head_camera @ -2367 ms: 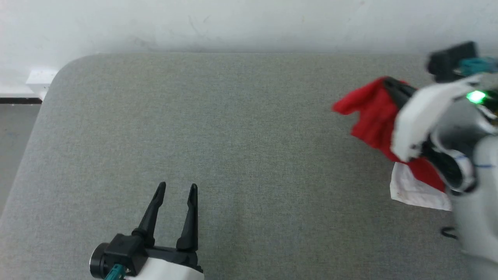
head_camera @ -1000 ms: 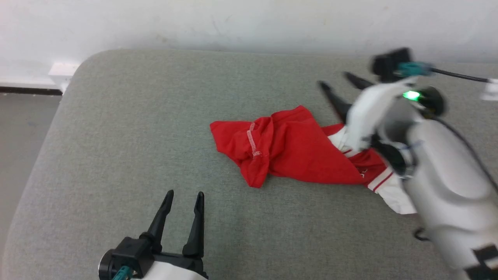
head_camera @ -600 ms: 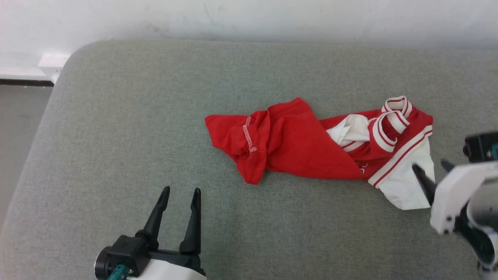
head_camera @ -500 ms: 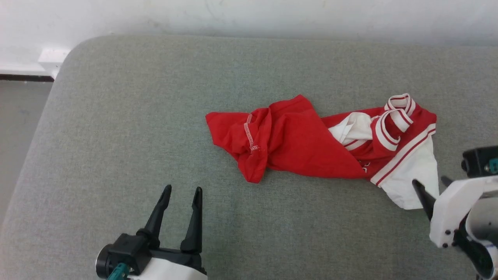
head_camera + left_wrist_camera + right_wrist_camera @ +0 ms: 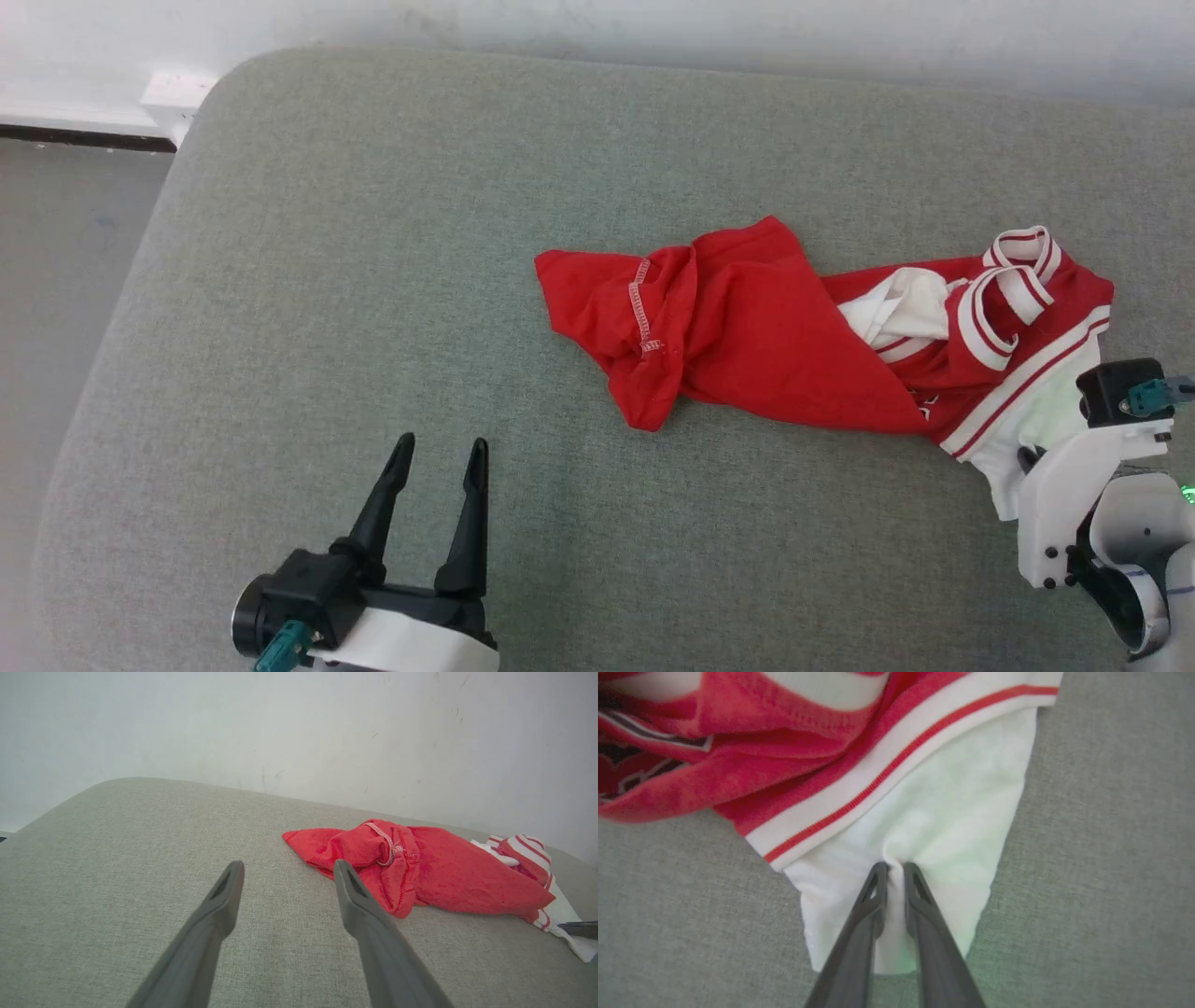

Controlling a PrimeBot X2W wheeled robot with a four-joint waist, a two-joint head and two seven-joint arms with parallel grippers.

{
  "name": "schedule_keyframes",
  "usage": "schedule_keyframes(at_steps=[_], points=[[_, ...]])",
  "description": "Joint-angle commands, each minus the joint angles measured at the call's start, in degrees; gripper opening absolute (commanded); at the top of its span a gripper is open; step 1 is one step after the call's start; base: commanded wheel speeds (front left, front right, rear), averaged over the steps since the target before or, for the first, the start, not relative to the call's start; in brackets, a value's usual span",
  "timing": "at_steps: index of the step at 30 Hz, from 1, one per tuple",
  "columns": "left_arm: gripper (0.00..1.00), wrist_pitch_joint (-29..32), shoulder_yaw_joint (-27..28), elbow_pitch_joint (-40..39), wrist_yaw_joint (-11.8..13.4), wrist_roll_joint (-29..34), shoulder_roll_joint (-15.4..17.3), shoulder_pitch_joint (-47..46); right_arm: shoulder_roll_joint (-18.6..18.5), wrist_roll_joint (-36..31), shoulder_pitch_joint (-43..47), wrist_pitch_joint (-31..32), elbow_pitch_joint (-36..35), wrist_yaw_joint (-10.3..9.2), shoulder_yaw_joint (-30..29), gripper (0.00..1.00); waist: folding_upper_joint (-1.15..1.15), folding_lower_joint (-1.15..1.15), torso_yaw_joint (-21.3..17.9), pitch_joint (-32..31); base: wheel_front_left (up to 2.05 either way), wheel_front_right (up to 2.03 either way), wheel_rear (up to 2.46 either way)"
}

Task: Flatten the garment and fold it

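Observation:
The garment (image 5: 766, 345), a red jersey T-shirt, lies crumpled across the middle right of the grey cushion (image 5: 373, 280), with its striped collar (image 5: 1013, 280) toward the right. Its white sleeve (image 5: 934, 812) spreads at the near right. My right gripper (image 5: 895, 865) is shut on a pinched fold of that white sleeve, and its white wrist housing (image 5: 1064, 495) covers the fingers in the head view. My left gripper (image 5: 439, 448) stands open at the near left over bare cushion, well short of the garment's red hem (image 5: 387, 849). Black lettering (image 5: 626, 765) peeks from a fold.
The cushion's rounded far-left corner (image 5: 224, 84) drops to grey floor (image 5: 65, 280) on the left. A white wall (image 5: 299, 732) runs along the far edge. A small white block (image 5: 173, 89) sits by that corner. Bare cushion lies left of the garment.
My right gripper let the garment down on the cushion, drew back to the near right, then came onto the white sleeve and closed on a fold. The head camera shifted. The left gripper stayed open.

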Motion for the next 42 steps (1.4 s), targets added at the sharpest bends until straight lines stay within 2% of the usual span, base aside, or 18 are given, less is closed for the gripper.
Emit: schedule_keyframes(at_steps=[1,6,12,14,19,24,30,31,32,33,37,42], points=[[1.0,-0.27,0.21,0.11,-0.29,0.67,-0.09,-0.61,0.14,-0.12,-0.19,-0.59,1.86,-0.05,0.04,0.0,0.0,0.0,-0.2,-0.07,0.0,0.0,0.0],[1.0,-0.27,0.69,0.3,-0.39,0.9,-0.09,-0.07,0.24,1.18,-1.86,-3.33,0.41,-0.05,1.28,0.0,0.0,0.0,-2.46,-1.48,0.0,0.0,0.0],[1.0,-0.27,0.19,0.52,-0.4,0.63,-0.09,0.61,-1.8,3.46,-4.26,-4.64,-7.8,-0.05,0.49,0.0,0.0,0.0,-5.75,-3.51,0.0,0.0,0.0],[1.0,-0.27,-0.02,0.62,-0.31,0.63,-0.09,0.88,-2.7,3.86,-4.37,-4.3,-10.16,-0.05,-1.1,0.0,0.0,0.0,-6.47,-4.05,0.0,0.0,0.0],[1.0,-0.27,-0.26,0.69,-0.3,0.83,-0.09,1.4,-5.45,2.99,-1.35,-3.25,-12.9,-0.05,-9.26,0.0,0.0,0.0,-6.95,-4.8,0.0,0.0,0.0],[1.0,-0.27,0.24,0.76,-0.69,1.65,-0.09,1.91,-6.6,1.03,5.52,-4.44,-9.05,-0.05,-16.3,0.0,0.0,0.0,-6.49,-4.66,0.0,0.0,0.0],[1.0,-0.27,1.24,0.79,-1.36,2.38,-0.09,1.58,-2.38,-0.85,6.79,-10.06,0.05,-0.05,-19.43,0.0,0.0,0.0,-6.18,-3.83,0.0,0.0,0.0],[1.0,-0.27,1.42,0.79,-1.45,2.49,-0.09,1.51,-1.69,-1.37,6.07,-11.61,1.08,-0.05,-19.66,0.15,0.0,0.0,-6.27,-3.77,0.0,0.0,0.0],[1.0,-0.27,1.53,0.83,-1.55,2.69,-0.09,1.45,-1.2,-1.79,5.44,-13.08,2.05,-0.05,-19.41,0.42,0.0,0.0,-6.35,-3.75,0.0,0.0,0.0],[1.0,-0.27,1.62,0.86,-1.62,2.8,-0.09,1.43,-0.76,-1.84,4.72,-14.61,2.63,-0.05,-19.07,1.0,0.0,0.0,-6.47,-3.8,0.0,0.0,0.0],[1.0,-0.27,2.12,0.61,-1.61,2.74,-0.09,1.72,0.78,-1.4,2.0,-21.38,1.32,-0.05,-18.23,1.0,0.0,0.0,-7.34,-4.48,0.0,0.0,0.0],[1.0,-0.27,2.45,-0.65,-1.34,2.63,-0.09,2.15,4.91,0.82,0.96,-31.21,-7.19,-0.05,-17.93,1.0,0.0,0.0,-8.47,-5.38,0.0,0.0,0.0]])
